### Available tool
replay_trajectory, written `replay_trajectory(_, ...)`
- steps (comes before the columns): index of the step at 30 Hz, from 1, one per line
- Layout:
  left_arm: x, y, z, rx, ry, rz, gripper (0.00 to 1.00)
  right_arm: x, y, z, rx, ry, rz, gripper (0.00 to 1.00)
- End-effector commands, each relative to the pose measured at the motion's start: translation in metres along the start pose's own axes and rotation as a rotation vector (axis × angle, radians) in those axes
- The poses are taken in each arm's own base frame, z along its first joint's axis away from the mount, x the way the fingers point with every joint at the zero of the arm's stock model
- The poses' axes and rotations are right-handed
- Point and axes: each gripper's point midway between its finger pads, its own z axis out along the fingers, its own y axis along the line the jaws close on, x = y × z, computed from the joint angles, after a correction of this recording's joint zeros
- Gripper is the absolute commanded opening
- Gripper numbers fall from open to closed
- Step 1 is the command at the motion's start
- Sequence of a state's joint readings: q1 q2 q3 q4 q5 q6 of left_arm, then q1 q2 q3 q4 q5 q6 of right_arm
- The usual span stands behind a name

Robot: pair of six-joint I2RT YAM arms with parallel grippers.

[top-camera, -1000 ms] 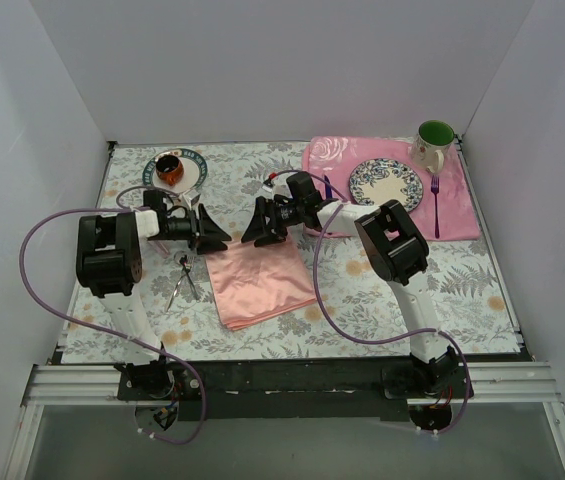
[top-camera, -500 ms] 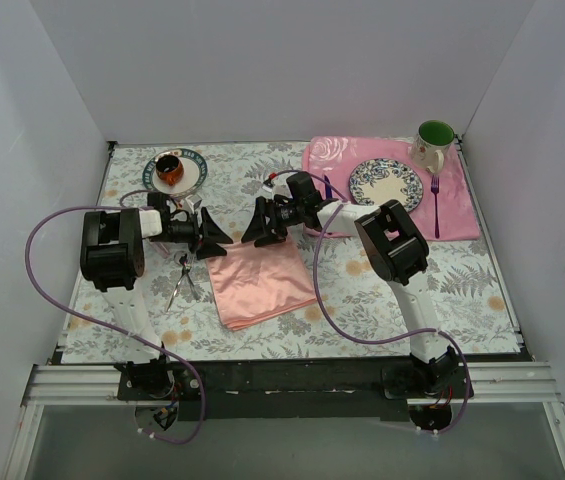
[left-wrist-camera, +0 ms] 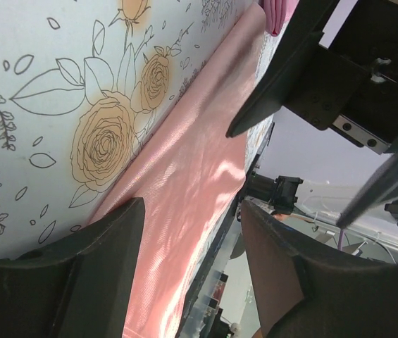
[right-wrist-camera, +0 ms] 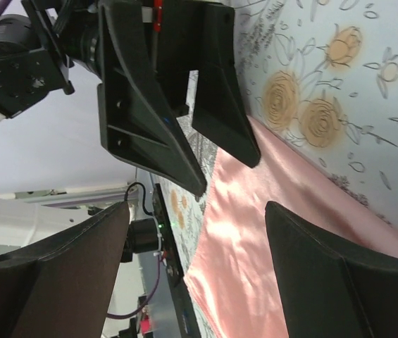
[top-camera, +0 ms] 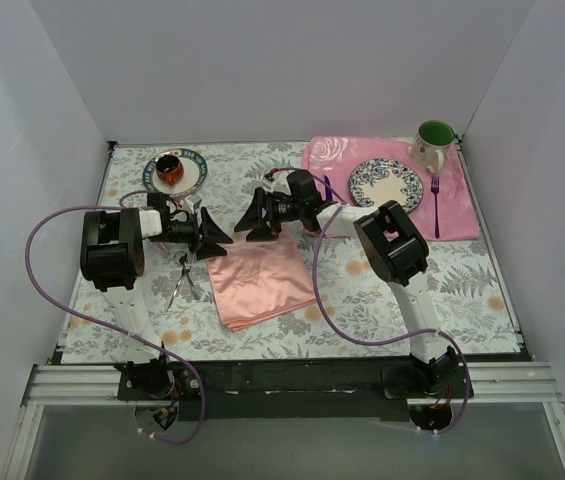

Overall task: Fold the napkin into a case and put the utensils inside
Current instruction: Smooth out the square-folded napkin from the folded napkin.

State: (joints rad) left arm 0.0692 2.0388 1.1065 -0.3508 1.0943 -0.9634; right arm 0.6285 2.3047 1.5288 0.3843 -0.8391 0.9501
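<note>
The utensils [top-camera: 183, 280] lie in a small crossed bunch on the flowered table [top-camera: 362, 300], just left of the napkin [top-camera: 260, 282] and below the left gripper [top-camera: 212, 240], which touches none of them. That gripper sits at the napkin's far left corner, its fingers [left-wrist-camera: 79, 282] spread wide with only cloth showing in the gap between them (whether the tips graze the fabric cannot be told). It holds nothing. The napkin itself is a flat salmon oblong between the two arms, nearer the bases than either gripper.

Compared with half a second ago, the left gripper and the napkin are where they were. The right gripper [top-camera: 255, 222] has drawn back from the napkin's far edge and now hangs beyond it, clear of the cloth.

Its fingers [right-wrist-camera: 51, 282] are also splayed far apart and carry nothing; its own camera looks between them at the napkin [right-wrist-camera: 255, 239] and at the left gripper [right-wrist-camera: 177, 105] facing it. Further right lies the rose-patterned placemat [top-camera: 457, 205], well apart from both grippers.
</note>
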Motion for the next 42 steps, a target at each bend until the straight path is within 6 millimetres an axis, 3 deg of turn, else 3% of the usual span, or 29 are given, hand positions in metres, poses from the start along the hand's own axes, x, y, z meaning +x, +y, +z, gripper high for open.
replay_trajectory(1, -0.001, 0.021, 0.004, -0.085, -0.007, 0.013, 0.58, -0.010, 0.036, 0.008, -0.087, -0.031, -0.013, 0.87)
replay_trajectory(12, 0.002, 0.024, 0.002, -0.103, -0.010, 0.011, 0.58, -0.008, -0.010, 0.023, -0.016, -0.047, 0.036, 0.88)
replay_trajectory(17, 0.002, 0.030, -0.001, -0.131, -0.015, 0.004, 0.58, -0.010, -0.028, 0.021, 0.028, -0.045, 0.027, 0.88)
replay_trajectory(30, 0.001, 0.041, -0.006, -0.162, -0.022, -0.015, 0.58, -0.026, -0.057, -0.018, 0.097, -0.063, 0.012, 0.88)
replay_trajectory(42, 0.002, 0.043, -0.005, -0.157, -0.017, -0.026, 0.57, -0.028, -0.079, -0.049, 0.128, -0.060, 0.032, 0.88)
